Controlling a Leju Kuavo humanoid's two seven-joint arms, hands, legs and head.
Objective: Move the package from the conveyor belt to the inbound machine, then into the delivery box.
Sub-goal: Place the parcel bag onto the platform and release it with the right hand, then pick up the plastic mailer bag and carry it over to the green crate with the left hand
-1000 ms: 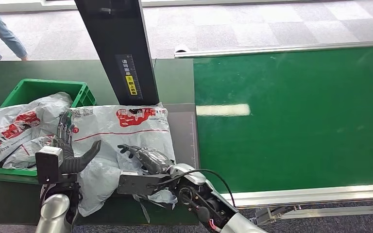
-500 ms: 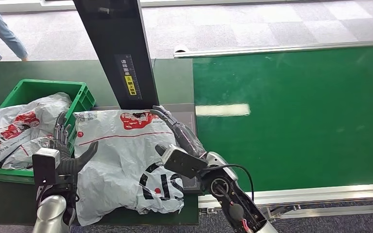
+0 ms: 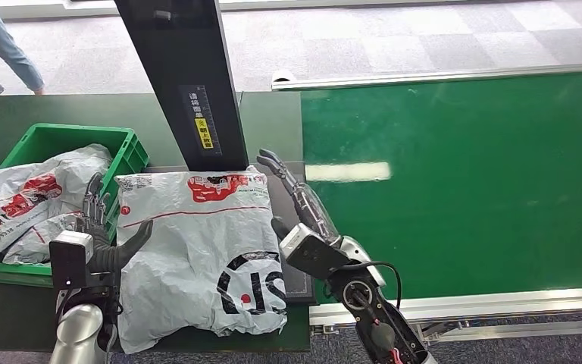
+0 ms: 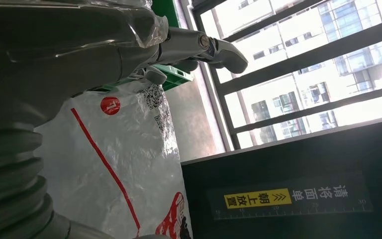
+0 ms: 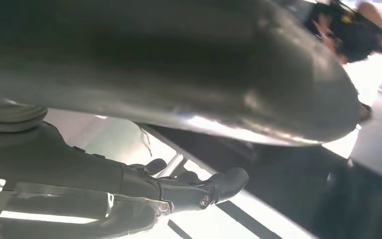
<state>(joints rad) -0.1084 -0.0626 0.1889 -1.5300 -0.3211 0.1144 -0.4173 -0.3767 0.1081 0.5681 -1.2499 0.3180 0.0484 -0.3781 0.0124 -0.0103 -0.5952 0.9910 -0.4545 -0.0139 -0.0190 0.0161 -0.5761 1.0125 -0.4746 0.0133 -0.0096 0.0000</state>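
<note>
Both hands empty, from what I read on the feeds. Right hand (image 3: 297,199): fingers (image 3: 273,162) stretched out and apart, pointing away from me toward the black upright post (image 3: 189,83), holding nothing. It sits just beside the package's right edge; I cannot tell whether it touches the bag. On the right wrist feed the dark fingers (image 5: 199,191) extend straight, nothing between them.

Left hand (image 3: 102,231): fingers (image 3: 95,193) raised and spread, thumb angled out toward the package. It stands at the package's left edge, between the bag and the green delivery box (image 3: 132,144). No grip on anything. On the left wrist feed the fingers reach out over the bag's corner with the printed code, apart from it as far as I can see.

Package (image 3: 197,250): grey-white poly bag with red printing and a red line, lying flat on the dark platform of the inbound machine (image 3: 292,178), directly below the post. Its near end hangs crumpled over the platform's front edge.

Yellow label (image 3: 203,125) with black characters on the post, above the package.

Delivery box to the left holds other bags (image 3: 23,197) of the same kind, piled over its rim.

Conveyor belt (image 3: 462,182), green, to the right.

A person's legs (image 3: 0,53) at far upper left, on the carpeted floor.
</note>
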